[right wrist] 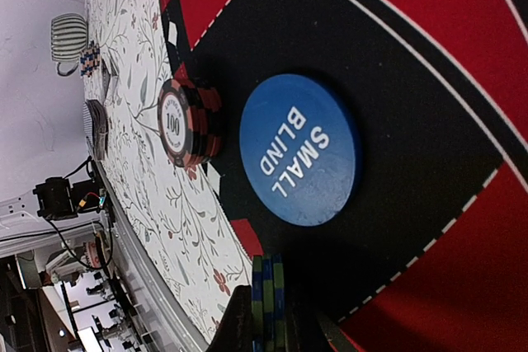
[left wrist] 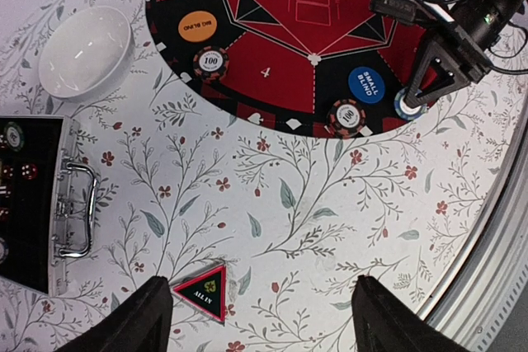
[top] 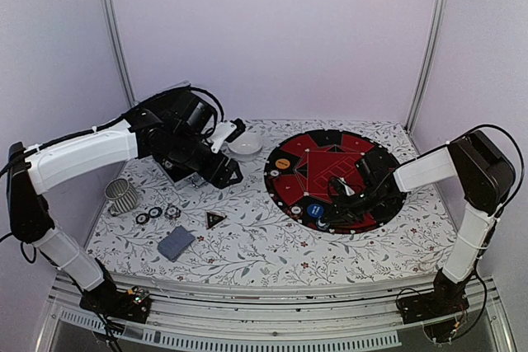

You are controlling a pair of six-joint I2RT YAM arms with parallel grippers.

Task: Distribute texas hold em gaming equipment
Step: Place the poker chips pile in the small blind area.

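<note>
The round red-and-black poker mat [top: 307, 172] carries an orange BIG BLIND disc [left wrist: 198, 25], a blue SMALL BLIND disc [right wrist: 299, 150] and two red-and-black 100 chip stacks [left wrist: 210, 62] [left wrist: 346, 115]. My right gripper [right wrist: 279, 323] is shut on a small stack of teal chips [right wrist: 272, 282], held on edge low over the mat's near rim beside the blue disc. My left gripper [left wrist: 264, 327] hovers high over the bare tablecloth, open and empty; the ALL IN triangle [left wrist: 203, 290] lies by its left finger [left wrist: 148, 319]. A grey-blue card deck [top: 176, 243] and loose chips [top: 148, 217] lie front left.
A white bowl [left wrist: 86, 49] sits left of the mat. The black silver-edged case [left wrist: 33, 195] lies open under my left arm. A striped cup [top: 122, 195] stands at the left edge. White walls enclose the table on three sides.
</note>
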